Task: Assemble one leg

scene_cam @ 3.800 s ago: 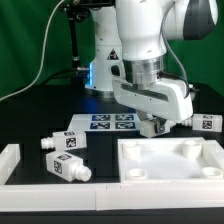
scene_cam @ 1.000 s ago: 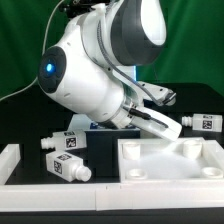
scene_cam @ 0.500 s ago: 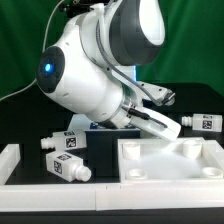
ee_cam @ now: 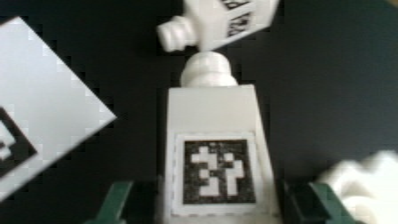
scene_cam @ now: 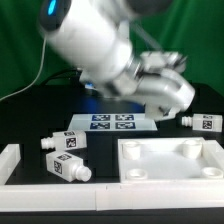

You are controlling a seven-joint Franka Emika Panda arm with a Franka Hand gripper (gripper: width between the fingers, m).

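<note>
In the wrist view a white leg (ee_cam: 214, 150) with a square tag is held above the black table between my gripper (ee_cam: 221, 203) fingers, its round peg pointing away. The green fingers (ee_cam: 118, 203) stand on either side closed on the leg, so the gripper is holding it. A second leg (ee_cam: 224, 20) lies just past the peg. In the exterior view the gripper (scene_cam: 162, 104) hangs low over the right end of the marker board (scene_cam: 110, 123) and that leg lies to its right. Other legs lie at the exterior view's left (scene_cam: 68, 168).
The large white tabletop (scene_cam: 170, 162) with corner holes lies at the front right, and its corner shows in the wrist view (ee_cam: 370, 175). The marker board edge (ee_cam: 39, 110) is close beside the leg. A low white wall (scene_cam: 10, 160) borders the front and left.
The arm has swung round. Its big body has lifted off the middle of the scene, and the hand now sits higher at the right, beside the marker board.
</note>
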